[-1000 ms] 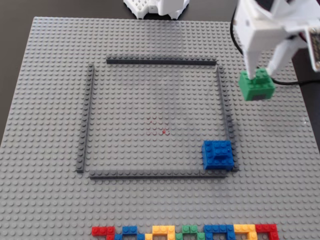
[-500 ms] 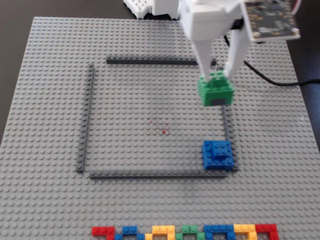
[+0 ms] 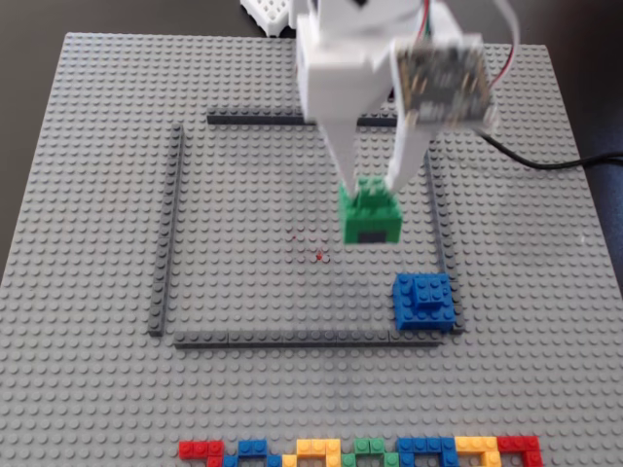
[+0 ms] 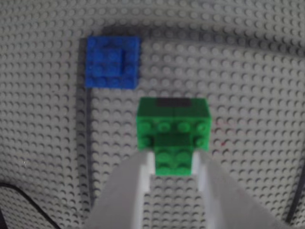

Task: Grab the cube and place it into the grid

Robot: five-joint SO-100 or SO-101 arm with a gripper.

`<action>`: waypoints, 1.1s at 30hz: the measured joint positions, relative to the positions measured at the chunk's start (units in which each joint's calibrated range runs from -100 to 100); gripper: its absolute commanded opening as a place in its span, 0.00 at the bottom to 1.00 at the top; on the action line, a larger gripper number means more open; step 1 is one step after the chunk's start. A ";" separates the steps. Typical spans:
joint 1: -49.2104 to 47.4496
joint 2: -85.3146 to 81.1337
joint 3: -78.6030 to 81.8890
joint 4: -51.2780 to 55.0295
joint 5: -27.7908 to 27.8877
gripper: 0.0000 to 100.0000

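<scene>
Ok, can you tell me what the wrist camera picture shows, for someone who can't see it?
The gripper pinches the raised top of a green block above a grey studded board. A blue block sits at the upper left.

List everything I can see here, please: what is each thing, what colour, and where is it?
baseplate: one, light grey, studded, under everything.
grid: one square outline of four dark grey strips, mid-plate, tiny red marks at its centre.
cube: one, green, inside the grid, right of centre in the fixed view.
blue block: one, at the grid's near right corner in the fixed view.
brick row: one, red, blue, yellow and green, along the near edge.
cable: one, black, at the right.
end effector: one, white, fingers either side of the cube's raised top.
</scene>
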 measured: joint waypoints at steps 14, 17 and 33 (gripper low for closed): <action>0.22 11.70 -5.03 -2.49 0.83 0.07; 0.22 13.49 -6.62 -2.49 0.88 0.07; 0.51 19.42 -12.18 -3.27 0.93 0.07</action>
